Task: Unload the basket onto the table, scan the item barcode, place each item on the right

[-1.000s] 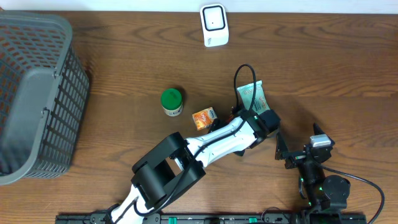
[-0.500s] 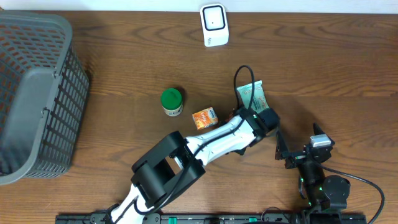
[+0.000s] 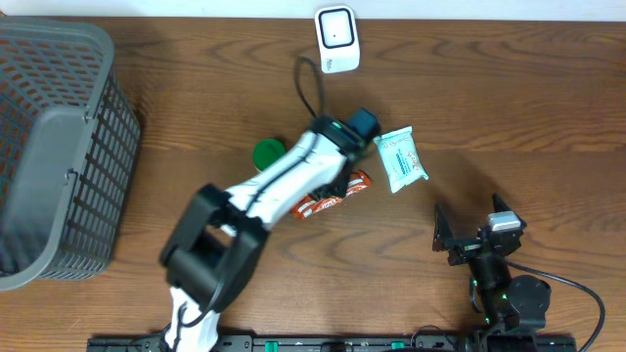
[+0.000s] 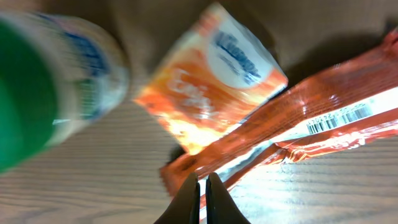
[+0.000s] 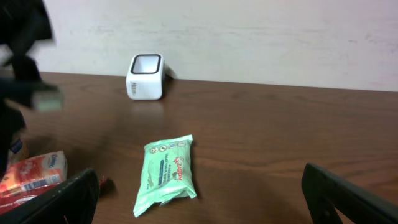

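While left gripper [image 4: 202,179] sits pinched together, red snack wrapper [image 4: 298,118] lies at its tips; right gripper [image 5: 199,186] apart.

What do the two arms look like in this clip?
Left arm: white links, black joints, a looping black cable, green wrist light. Right arm: mostly black, green light, broad black tool fingers.

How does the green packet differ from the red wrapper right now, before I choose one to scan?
The green packet is short and plump; the red wrapper is long, thin and crinkled. The packet lies in the open; the wrapper is partly under the left arm, at the shut left pincer. The wrapper's barcode faces up; none shows on the packet. Both lie flat on the table.
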Action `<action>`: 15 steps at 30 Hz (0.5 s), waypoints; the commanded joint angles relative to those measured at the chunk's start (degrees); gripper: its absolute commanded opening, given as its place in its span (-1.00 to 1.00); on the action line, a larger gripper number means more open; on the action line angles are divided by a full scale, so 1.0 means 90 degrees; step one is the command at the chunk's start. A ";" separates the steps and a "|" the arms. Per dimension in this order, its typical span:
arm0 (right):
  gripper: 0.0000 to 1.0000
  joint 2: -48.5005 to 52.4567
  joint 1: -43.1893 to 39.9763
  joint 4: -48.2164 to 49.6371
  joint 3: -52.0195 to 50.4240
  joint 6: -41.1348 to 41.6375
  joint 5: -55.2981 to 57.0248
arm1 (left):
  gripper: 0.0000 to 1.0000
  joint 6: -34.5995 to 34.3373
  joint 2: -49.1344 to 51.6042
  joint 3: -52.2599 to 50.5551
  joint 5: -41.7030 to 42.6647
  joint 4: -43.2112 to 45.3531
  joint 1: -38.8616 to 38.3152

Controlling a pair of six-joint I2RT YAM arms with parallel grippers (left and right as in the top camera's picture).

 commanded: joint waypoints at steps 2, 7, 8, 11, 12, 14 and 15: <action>0.99 -0.0027 0.0022 -0.0012 -0.0005 0.0066 -0.0058 | -0.85 0.0197 -0.0197 0.0010 0.0471 -0.0066 -0.0007; 0.98 -0.0027 0.0022 -0.0012 -0.0005 0.0066 -0.0058 | -0.10 0.0466 -0.0197 0.0002 0.0447 -0.0418 -0.0231; 0.98 -0.0027 0.0022 -0.0012 -0.0005 0.0066 -0.0058 | 0.14 0.0576 -0.0197 -0.0027 0.0384 -0.0466 -0.0289; 0.98 -0.0027 0.0022 -0.0012 -0.0005 0.0066 -0.0058 | 0.40 0.0748 -0.0197 -0.0233 -0.0053 -0.0510 -0.0447; 0.98 -0.0027 0.0022 -0.0012 -0.0005 0.0066 -0.0058 | 0.42 0.0763 -0.0197 -0.0359 -0.0250 -0.0483 -0.0478; 0.98 -0.0027 0.0022 -0.0012 -0.0005 0.0066 -0.0056 | 0.43 0.0937 -0.0197 -0.0580 -0.0328 -0.0384 -0.0491; 0.99 -0.0027 0.0022 -0.0012 -0.0005 0.0066 -0.0058 | 0.42 0.1059 -0.0197 -0.0724 -0.0325 -0.0296 -0.0491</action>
